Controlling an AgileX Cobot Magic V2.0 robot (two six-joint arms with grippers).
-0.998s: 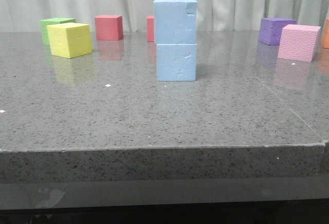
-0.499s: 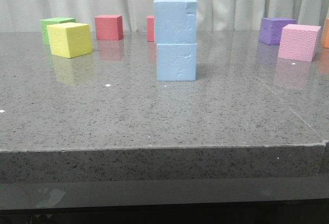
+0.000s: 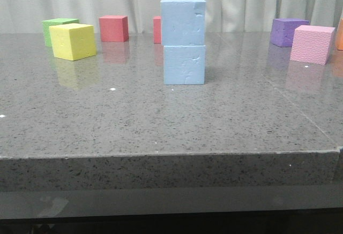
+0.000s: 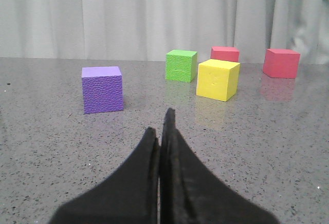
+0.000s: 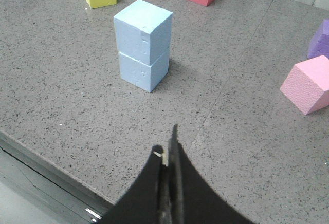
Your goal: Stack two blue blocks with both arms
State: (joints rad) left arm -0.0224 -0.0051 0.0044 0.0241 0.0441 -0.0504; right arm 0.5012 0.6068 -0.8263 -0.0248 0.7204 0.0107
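Two pale blue blocks stand stacked mid-table: the upper blue block (image 3: 183, 21) rests squarely on the lower blue block (image 3: 184, 65). The right wrist view shows the same stack, upper block (image 5: 143, 31) over lower block (image 5: 143, 72), well beyond my right gripper (image 5: 168, 143), which is shut and empty near the table's front edge. My left gripper (image 4: 159, 126) is shut with nothing in it, low over the grey table, facing a purple cube (image 4: 102, 89). Neither arm shows in the front view.
A yellow cube (image 3: 73, 41), green cube (image 3: 56, 28) and two red cubes (image 3: 113, 28) sit at the back left. A purple cube (image 3: 287, 31) and pink cube (image 3: 311, 44) sit at the back right. The table's front edge (image 3: 171, 156) runs across the foreground.
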